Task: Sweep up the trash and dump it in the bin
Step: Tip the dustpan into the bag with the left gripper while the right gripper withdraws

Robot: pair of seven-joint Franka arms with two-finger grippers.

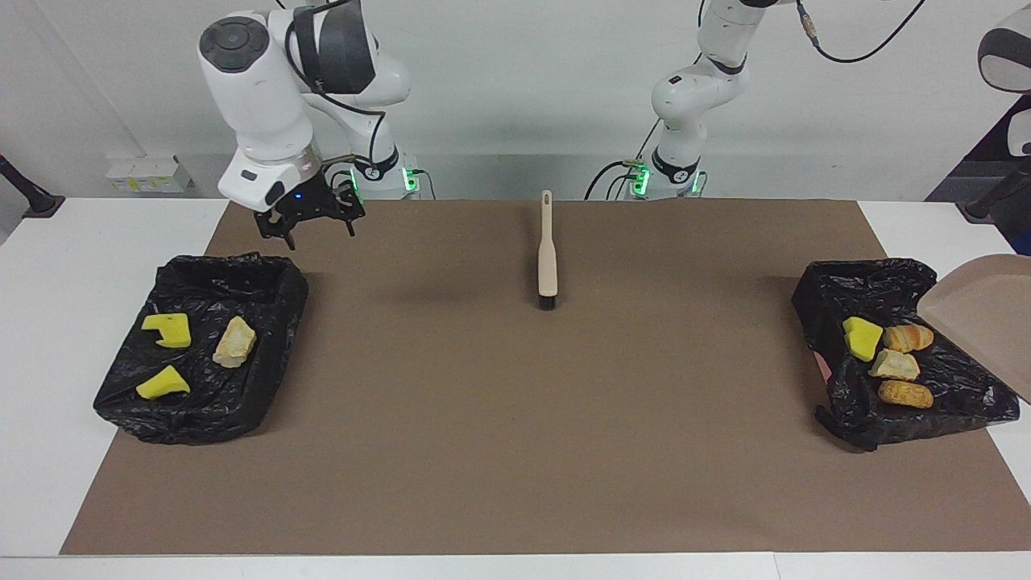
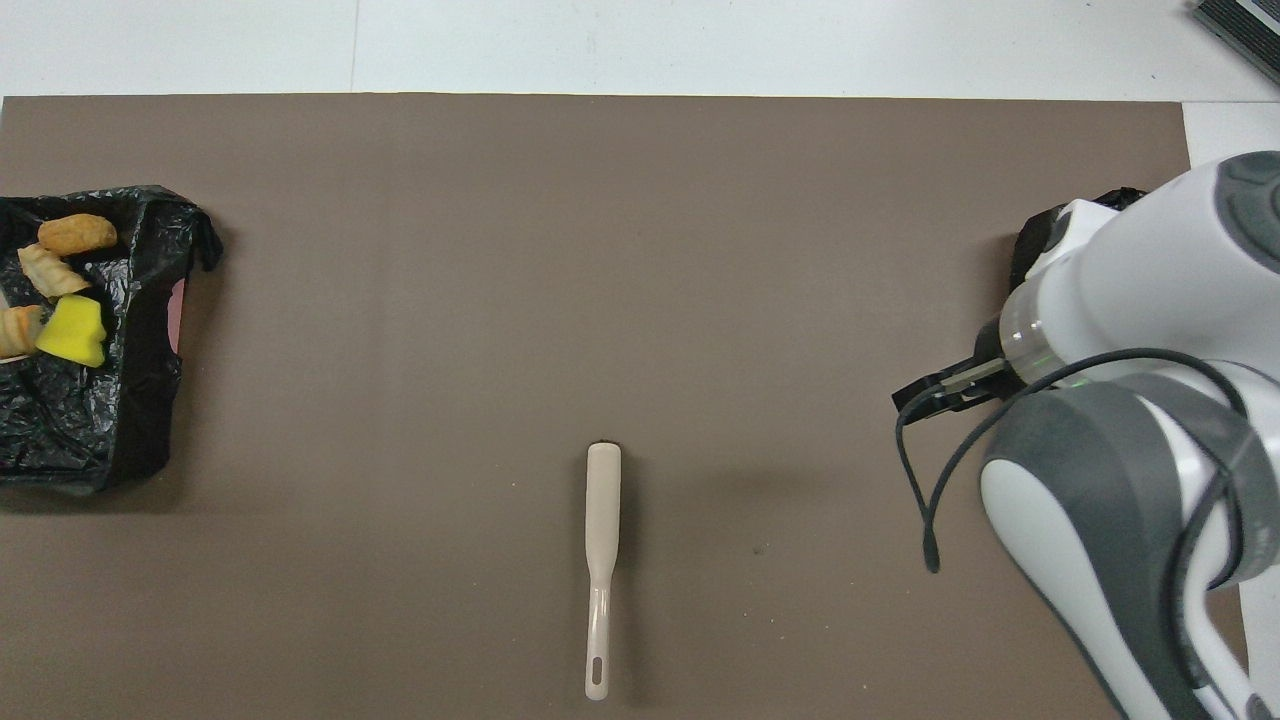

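The trash lies in two black-lined bins. In the bin [image 1: 838, 294] at the left arm's end are a yellow sponge chunk [image 1: 862, 338] [image 2: 72, 332] and three pastries [image 1: 905, 394] [image 2: 77, 233]. The beige dustpan [image 1: 983, 314] hangs tipped over that bin with its inner face showing and its handle running out of view, where my left gripper is hidden. The bin [image 1: 270, 278] at the right arm's end holds two yellow sponge chunks [image 1: 167, 329] and a pale lump [image 1: 234, 341]. My right gripper [image 1: 306, 219] hangs open and empty over the mat by that bin's nearer rim.
The beige brush [image 1: 547, 258] [image 2: 602, 520] lies on the brown mat [image 1: 515, 419] midway between the bins, black bristles pointing away from the robots. In the overhead view the right arm [image 2: 1130, 400] covers nearly all of its bin.
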